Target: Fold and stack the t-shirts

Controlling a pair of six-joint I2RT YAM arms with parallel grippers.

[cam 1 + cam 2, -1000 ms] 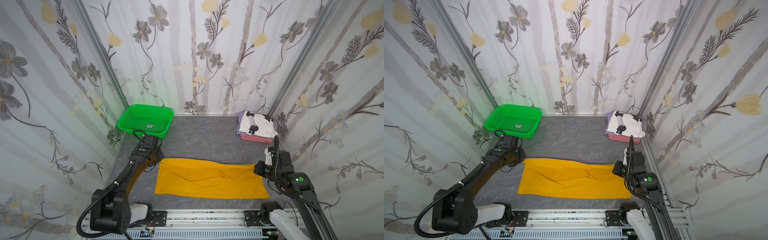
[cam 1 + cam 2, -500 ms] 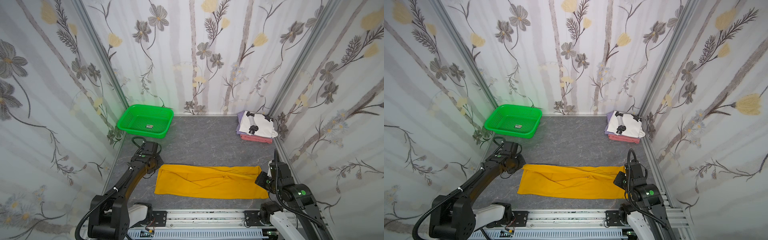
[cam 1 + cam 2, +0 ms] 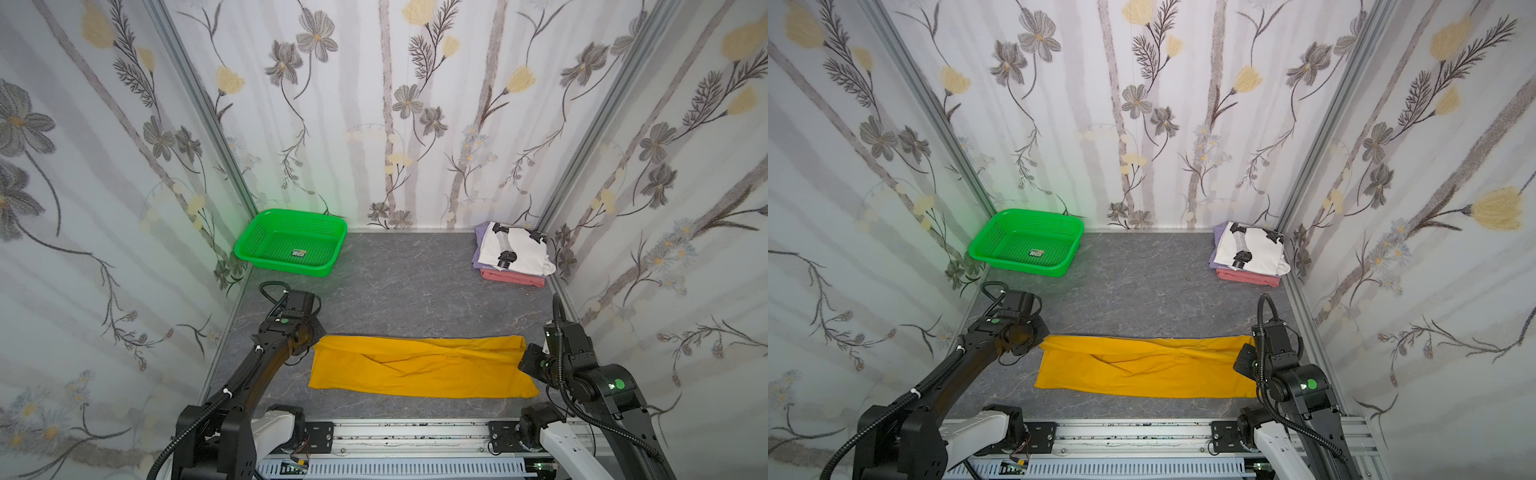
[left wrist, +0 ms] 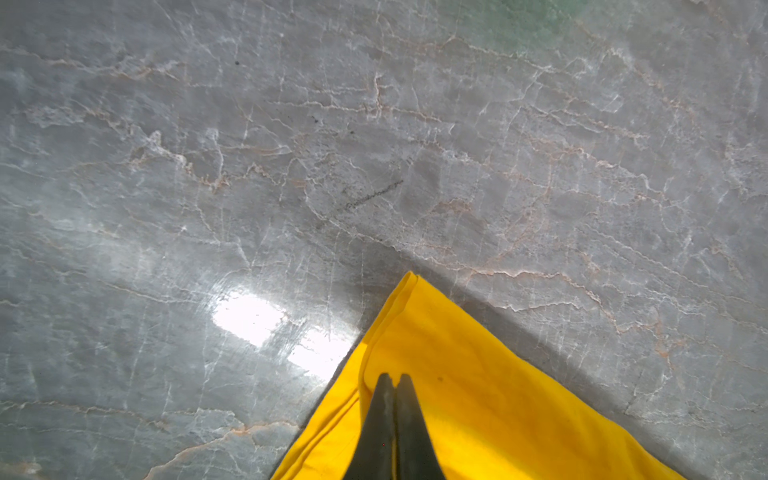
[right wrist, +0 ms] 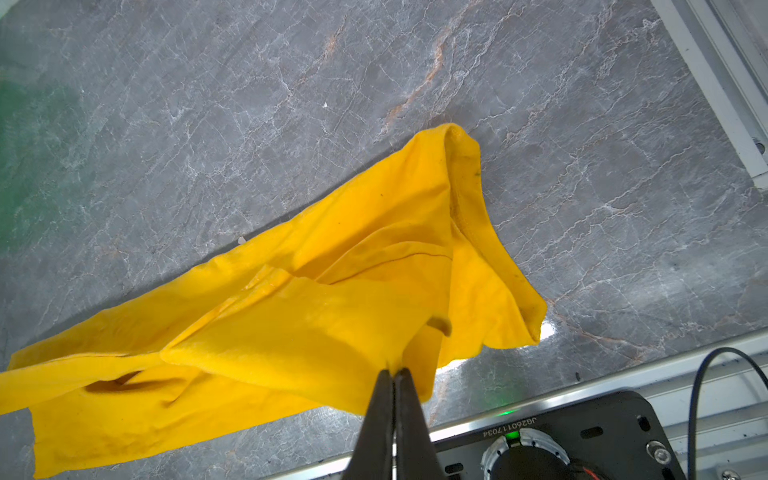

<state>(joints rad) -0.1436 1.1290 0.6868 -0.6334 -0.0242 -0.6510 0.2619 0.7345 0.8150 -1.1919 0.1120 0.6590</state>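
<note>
A: Step?
B: Lengthwise fold; yellow t-shirt (image 3: 419, 370) flat at tabletop (image 3: 407, 291) front, left hand (image 4: 394, 378) and right hand (image 5: 394, 371) each clamped on an end.
A: Next?
B: Likely lay edges even, let go, then halve it for the folded stack (image 3: 513, 253).

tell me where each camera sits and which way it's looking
Top views: high at the front, looking down and back at the table, green basket and folded stack; both arms show.
Left wrist: above the left gripper, looking past its shut tips at a yellow t-shirt corner.
Right wrist: above the right gripper, pinching the shirt's other end.
Shared: all four show the yellow t-shirt.
</note>
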